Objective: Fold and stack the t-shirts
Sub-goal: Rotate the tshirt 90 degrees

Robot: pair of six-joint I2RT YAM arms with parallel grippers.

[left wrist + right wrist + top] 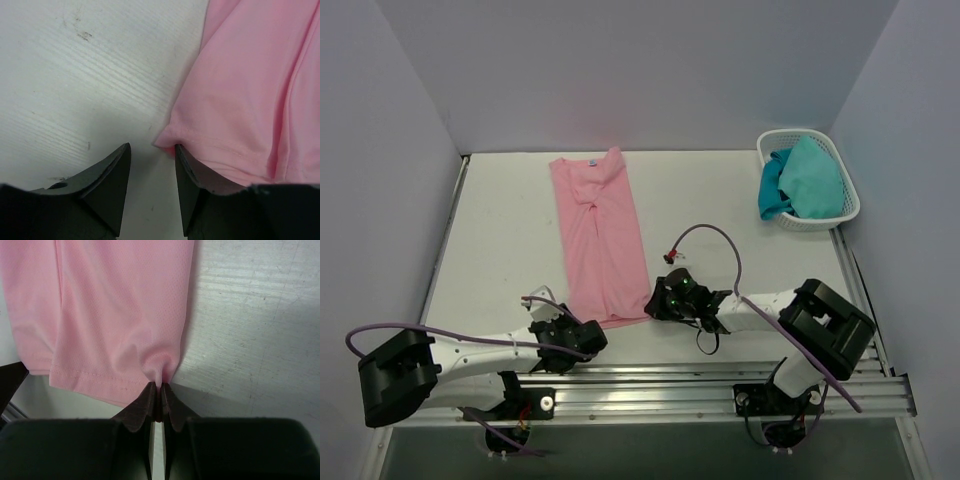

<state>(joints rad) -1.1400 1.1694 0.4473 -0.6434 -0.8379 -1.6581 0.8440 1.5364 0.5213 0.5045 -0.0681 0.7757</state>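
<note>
Fingers of our left gripper (594, 336) and right gripper (652, 305) reach the near hem of the pink t-shirt (602, 240), which we see lying lengthwise on the table (500, 230). Left wrist: fingers (112, 180) spread at the hem corner. Right wrist: fingers (145, 407) pressed together, pinching the hem.
</note>
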